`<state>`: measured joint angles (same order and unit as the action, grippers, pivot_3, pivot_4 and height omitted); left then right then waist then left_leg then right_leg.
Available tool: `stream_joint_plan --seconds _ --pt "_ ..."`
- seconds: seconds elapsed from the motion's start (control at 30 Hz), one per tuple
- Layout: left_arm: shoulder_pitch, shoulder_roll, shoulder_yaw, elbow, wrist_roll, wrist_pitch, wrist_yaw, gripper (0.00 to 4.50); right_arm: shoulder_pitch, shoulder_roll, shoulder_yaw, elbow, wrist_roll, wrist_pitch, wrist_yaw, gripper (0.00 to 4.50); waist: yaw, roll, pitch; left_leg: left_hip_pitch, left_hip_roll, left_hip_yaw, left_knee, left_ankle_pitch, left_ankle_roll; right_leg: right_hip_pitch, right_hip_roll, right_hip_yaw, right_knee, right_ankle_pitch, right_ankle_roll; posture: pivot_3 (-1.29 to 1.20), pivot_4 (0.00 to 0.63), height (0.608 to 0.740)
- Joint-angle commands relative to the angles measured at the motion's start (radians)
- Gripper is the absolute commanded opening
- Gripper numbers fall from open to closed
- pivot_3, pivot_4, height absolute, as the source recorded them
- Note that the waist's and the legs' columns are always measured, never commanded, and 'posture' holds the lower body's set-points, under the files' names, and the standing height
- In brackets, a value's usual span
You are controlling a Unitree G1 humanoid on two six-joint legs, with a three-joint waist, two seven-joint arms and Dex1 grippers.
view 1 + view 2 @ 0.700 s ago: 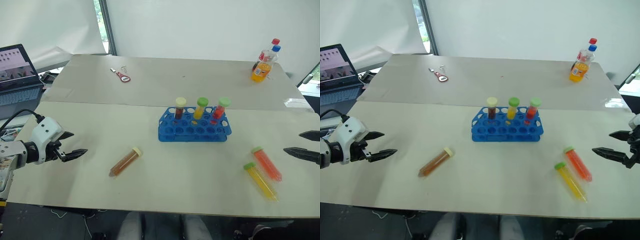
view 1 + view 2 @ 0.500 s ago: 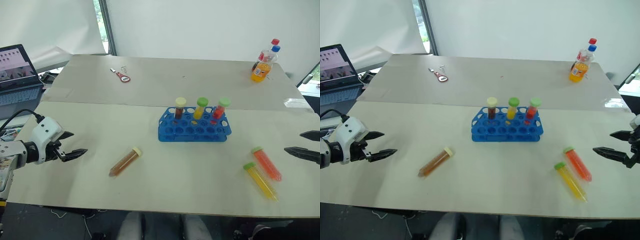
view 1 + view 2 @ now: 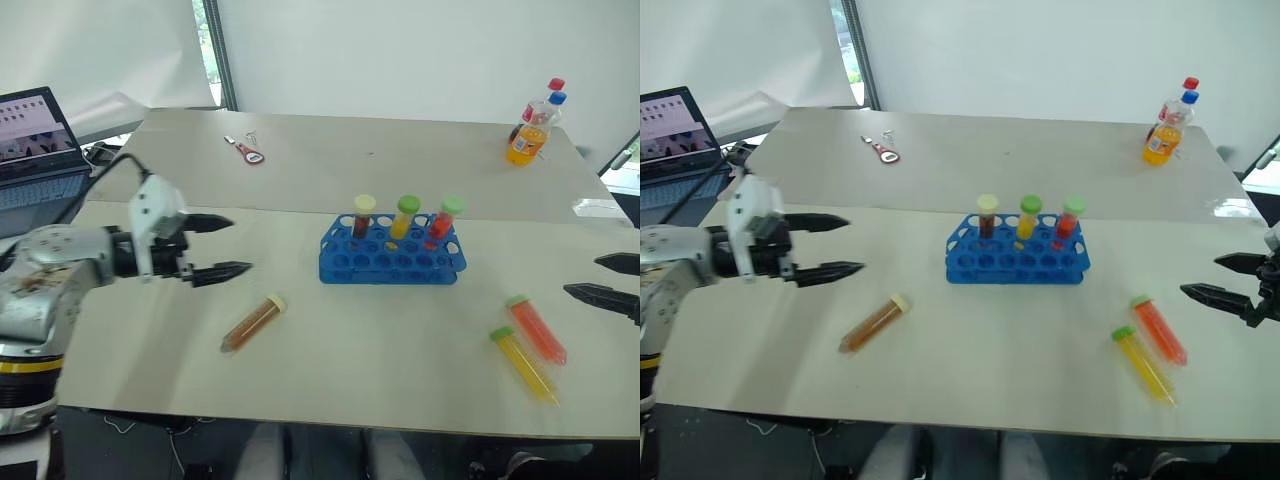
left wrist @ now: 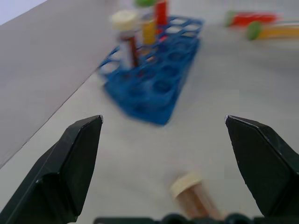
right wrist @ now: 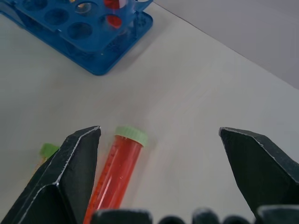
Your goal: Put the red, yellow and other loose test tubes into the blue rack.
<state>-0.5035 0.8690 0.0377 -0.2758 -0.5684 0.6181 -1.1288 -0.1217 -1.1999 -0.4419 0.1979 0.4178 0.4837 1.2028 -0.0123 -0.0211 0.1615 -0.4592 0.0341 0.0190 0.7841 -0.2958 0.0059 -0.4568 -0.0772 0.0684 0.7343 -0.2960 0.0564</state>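
Note:
The blue rack (image 3: 392, 255) stands mid-table with three capped tubes upright in its back row. A brown loose test tube (image 3: 252, 323) with a pale cap lies to its front left. My left gripper (image 3: 240, 245) is open just behind and left of that tube, pointing toward the rack, nothing between its fingers. The red tube (image 3: 536, 328) and the yellow tube (image 3: 522, 362), both green-capped, lie side by side at the front right. My right gripper (image 3: 582, 277) is open just right of them, pointing at the red tube (image 5: 114, 170).
An orange soda bottle (image 3: 528, 135) stands at the far right corner. A small red-handled tool (image 3: 248, 152) lies at the back left. A laptop (image 3: 35, 140) sits off the table's left side. The table's front edge runs close below the loose tubes.
My left gripper has swung from the table's left edge rightward and farther onto the table, near the brown tube. The right gripper has stayed put. The tubes have not moved.

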Motion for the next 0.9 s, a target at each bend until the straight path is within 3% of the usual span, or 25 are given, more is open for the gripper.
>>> stream_joint_plan --seconds 0.03,0.37,0.63,0.87,0.9 --pt "-0.069 -0.035 -0.072 -0.077 -0.032 0.003 -0.044 4.5 -0.018 -0.066 0.063 -0.121 -0.025 0.15 -0.058 4.47 -0.006 0.0 0.0 0.0 0.0 0.0 0.0 0.0 0.0 0.0 0.0 0.0 0.0 0.0 0.0 0.0 0.15 0.671" --pt "-0.179 -0.195 -0.241 -0.089 -0.006 -0.089 -0.13 4.5 -0.298 -0.106 0.438 -0.14 -0.074 0.578 -0.114 4.47 -0.001 0.0 0.0 0.0 0.0 0.0 0.0 0.0 0.0 0.0 0.0 0.0 -0.001 0.0 0.0 0.0 0.15 0.671" --pt "-0.185 -0.273 -0.29 -0.069 0.045 -0.155 -0.135 4.5 -0.415 -0.054 0.622 -0.069 -0.153 0.61 -0.132 4.47 0.0 0.0 0.0 0.0 -0.001 0.0 0.0 0.0 0.0 0.0 0.0 0.0 -0.001 0.0 0.0 0.0 0.15 0.671" --pt "-0.167 -0.28 -0.293 -0.073 0.064 -0.174 -0.135 4.5 -0.446 -0.018 0.665 -0.016 -0.181 0.628 -0.132 4.47 0.001 0.0 0.0 0.0 -0.001 0.0 0.0 0.0 0.0 0.0 0.0 0.0 -0.001 0.0 0.0 0.0 0.15 0.671" --pt "-0.166 -0.281 -0.293 -0.074 0.065 -0.176 -0.134 4.5 -0.448 -0.016 0.67 -0.011 -0.185 0.625 -0.13 4.23 0.0 0.0 0.0 0.0 -0.001 0.0 0.0 0.0 0.0 0.0 0.0 0.0 -0.001 0.0 0.0 0.0 0.15 0.671"
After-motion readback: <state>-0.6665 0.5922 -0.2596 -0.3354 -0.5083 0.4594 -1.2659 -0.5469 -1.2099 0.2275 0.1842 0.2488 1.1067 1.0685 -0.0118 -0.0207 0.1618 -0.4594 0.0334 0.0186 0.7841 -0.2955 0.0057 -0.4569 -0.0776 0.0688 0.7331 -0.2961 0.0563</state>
